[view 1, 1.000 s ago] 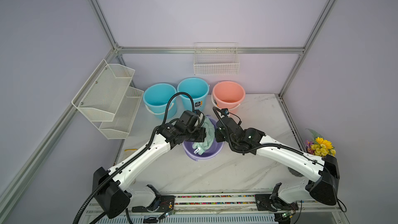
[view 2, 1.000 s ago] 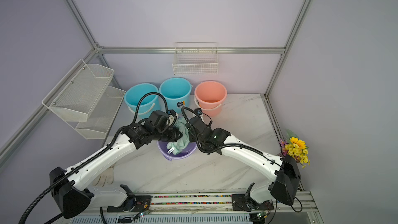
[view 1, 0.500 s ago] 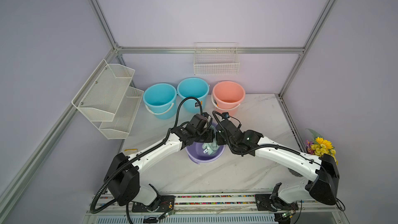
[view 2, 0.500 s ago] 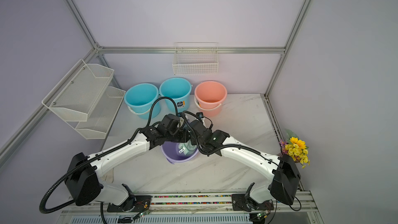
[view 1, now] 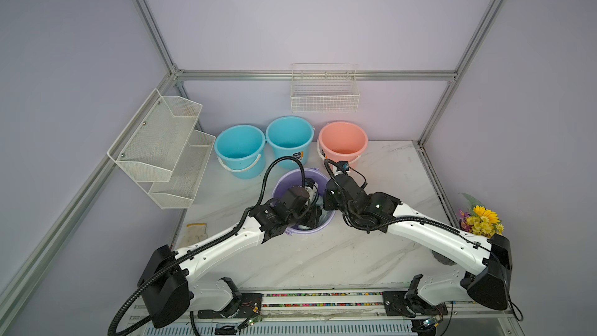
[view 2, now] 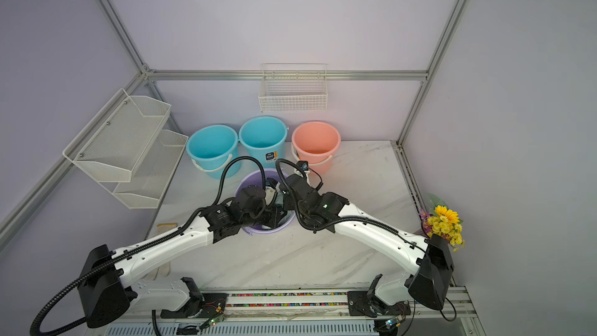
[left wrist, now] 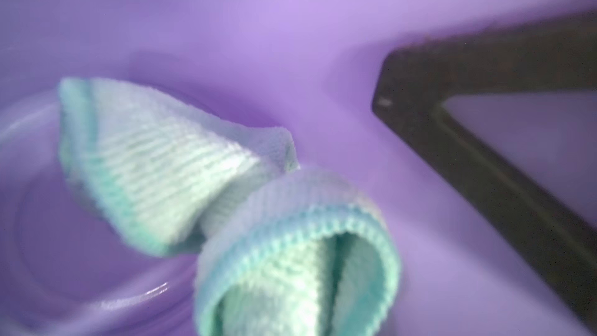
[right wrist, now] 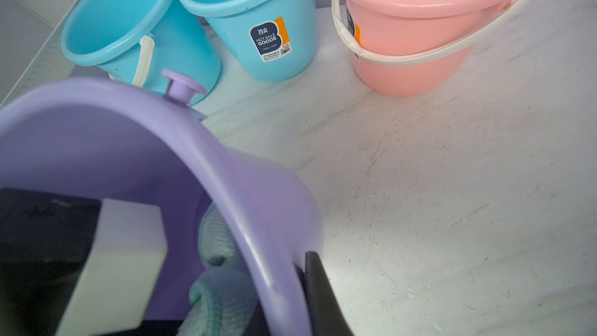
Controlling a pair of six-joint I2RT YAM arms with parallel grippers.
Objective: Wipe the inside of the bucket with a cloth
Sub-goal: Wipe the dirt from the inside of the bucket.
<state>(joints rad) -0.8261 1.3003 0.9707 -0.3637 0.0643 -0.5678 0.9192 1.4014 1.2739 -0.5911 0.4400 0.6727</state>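
The left gripper point(view 1: 312, 217) reaches down into the purple bucket point(view 1: 290, 173), its jaws clenched on the mint-green cloth point(left wrist: 168, 169). In the left wrist view the cloth bulges out in two ribbed folds close to the camera and covers the fingertips. One fold points toward the bucket's floor; whether it touches I cannot tell.

The right gripper point(right wrist: 298, 271) is clamped on the bucket's rim, on the side nearer the right arm. One black finger point(right wrist: 318, 289) lies against the outside wall, and a dark angled finger point(left wrist: 484, 172) shows against the inside wall in the left wrist view. The cloth sits inside the bucket, just beside that clamped stretch of rim.

The bucket sits on the marble tabletop point(view 1: 371, 253), in front of a blue bucket point(view 1: 239, 143), a second blue bucket point(view 1: 289, 137) and a pink bucket point(view 1: 343, 140).
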